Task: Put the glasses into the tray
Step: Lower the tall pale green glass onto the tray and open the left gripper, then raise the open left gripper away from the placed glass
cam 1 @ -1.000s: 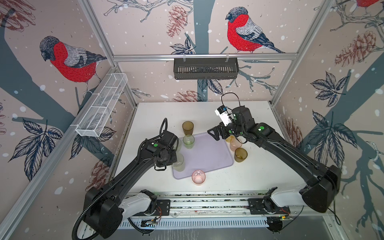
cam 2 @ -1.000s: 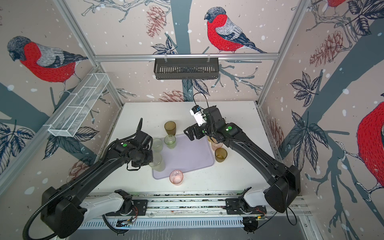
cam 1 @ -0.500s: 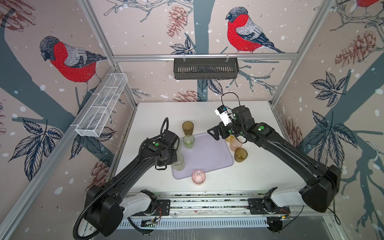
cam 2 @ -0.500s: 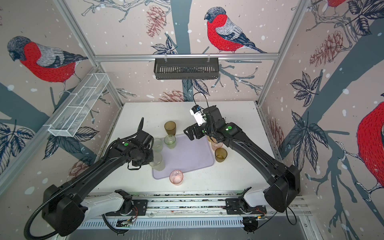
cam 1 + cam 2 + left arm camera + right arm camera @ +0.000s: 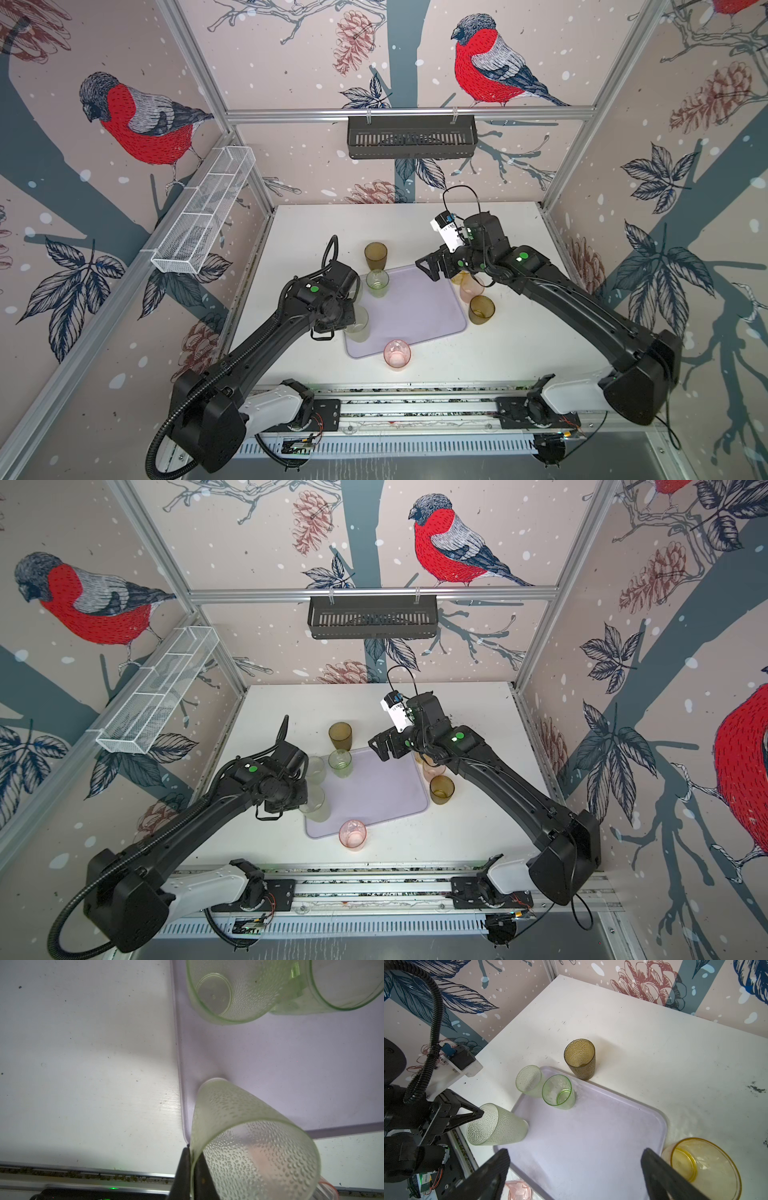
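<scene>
The lavender tray [image 5: 419, 320] [image 5: 374, 800] lies mid-table. My left gripper [image 5: 192, 1151] is shut on the rim of a pale green glass [image 5: 358, 330] [image 5: 500, 1126]. That glass leans with its base on the tray's near left corner [image 5: 185, 1105]. A second pale green glass [image 5: 529, 1081] and a brighter green glass [image 5: 377, 283] [image 5: 558, 1093] stand at the tray's far left. My right gripper [image 5: 428, 268] [image 5: 575, 1159] hangs open and empty above the tray's far right corner.
A brown glass [image 5: 375, 255] stands on the table beyond the tray. Peach [image 5: 471, 286] and amber [image 5: 481, 309] glasses stand right of it, and a yellow one [image 5: 699, 1165] sits beside my right finger. A pink glass [image 5: 397, 353] is at the near edge.
</scene>
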### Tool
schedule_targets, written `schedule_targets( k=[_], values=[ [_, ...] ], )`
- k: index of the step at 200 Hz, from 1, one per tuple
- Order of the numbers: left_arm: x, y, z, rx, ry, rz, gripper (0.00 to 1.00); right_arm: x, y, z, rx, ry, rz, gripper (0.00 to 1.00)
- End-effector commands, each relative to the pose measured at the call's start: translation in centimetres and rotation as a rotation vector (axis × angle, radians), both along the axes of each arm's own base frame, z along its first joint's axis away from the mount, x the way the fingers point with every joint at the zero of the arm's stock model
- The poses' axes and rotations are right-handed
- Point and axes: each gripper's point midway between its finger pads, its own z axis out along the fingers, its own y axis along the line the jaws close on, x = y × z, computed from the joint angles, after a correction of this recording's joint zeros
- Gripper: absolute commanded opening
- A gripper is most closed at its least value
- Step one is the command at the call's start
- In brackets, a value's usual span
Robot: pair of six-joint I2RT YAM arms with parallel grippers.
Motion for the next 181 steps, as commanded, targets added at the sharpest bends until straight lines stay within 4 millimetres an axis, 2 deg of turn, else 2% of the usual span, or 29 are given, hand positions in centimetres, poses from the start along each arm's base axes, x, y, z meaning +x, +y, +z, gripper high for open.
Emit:
schedule_targets(
  k=[1,59,135,181],
  values=[
    [0.1,0.1,0.1,0.012,-0.002,0.004,0.09,0.1,0.2,0.7,0.019,-0.025,0.005,1.0],
    [0.1,0.2,0.4,0.013,-0.009,0.007,0.23,0.4,0.3,1.0,0.028,-0.028,0.005,1.0],
    [0.3,0.0,1.8,-0.022,-0.047,0.029,0.38,0.1,0.3,0.9,0.027,-0.02,0.006,1.0],
    [0.3,0.2,2.9,-0.03,-0.073,0.044,0.54,0.0,0.4,0.9,0.033,-0.015,0.013,1.0]
  ],
)
